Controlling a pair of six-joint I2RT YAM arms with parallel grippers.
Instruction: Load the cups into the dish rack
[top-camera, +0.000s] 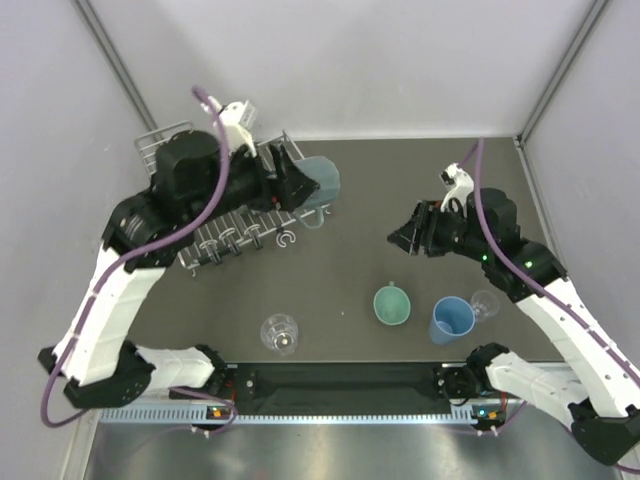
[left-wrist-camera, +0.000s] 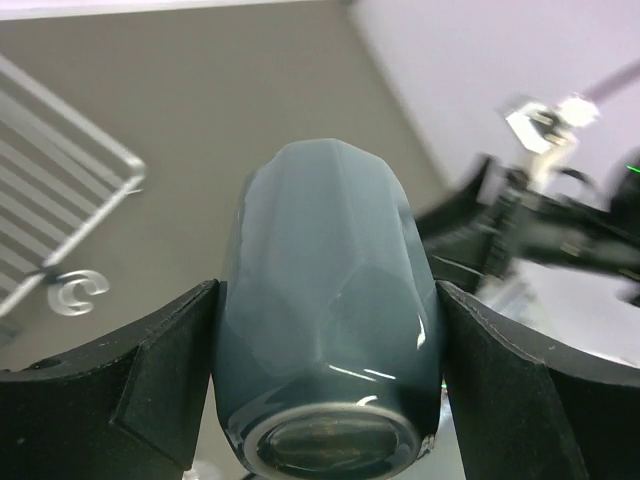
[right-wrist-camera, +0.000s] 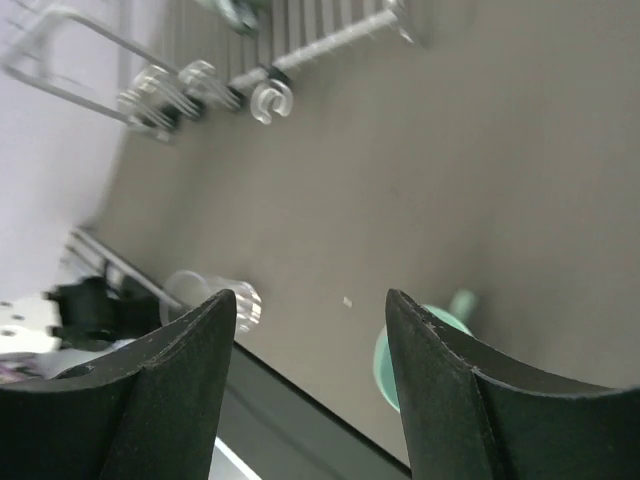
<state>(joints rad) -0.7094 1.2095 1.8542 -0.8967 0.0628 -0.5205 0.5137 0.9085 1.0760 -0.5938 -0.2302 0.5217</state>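
The dark grey tabletop carries a silver wire dish rack at its far left corner, with small hooks along the edge that faces the arms.

The left arm reaches over the rack, and the left fingers grip a glossy grey-teal faceted mug across its sides, one pad on each flank. The mug is held in the air at the rack's right edge, above the tabletop. It lies on its side. Its long axis runs out from the wrist in line with the fingers, toward the right side of the tabletop. The ringed end that looks like its base faces the wrist, and the other end points away.

The right fingers hang spread apart over the middle right of the tabletop with nothing held between them.

Near the right arm, a blue tumbler stands upright with its mouth up. Just to its left is a mint-green mug, also mouth up, with its handle pointing to the far side. A clear glass stands alone near the front edge. A smaller clear glass sits just beside the tumbler.
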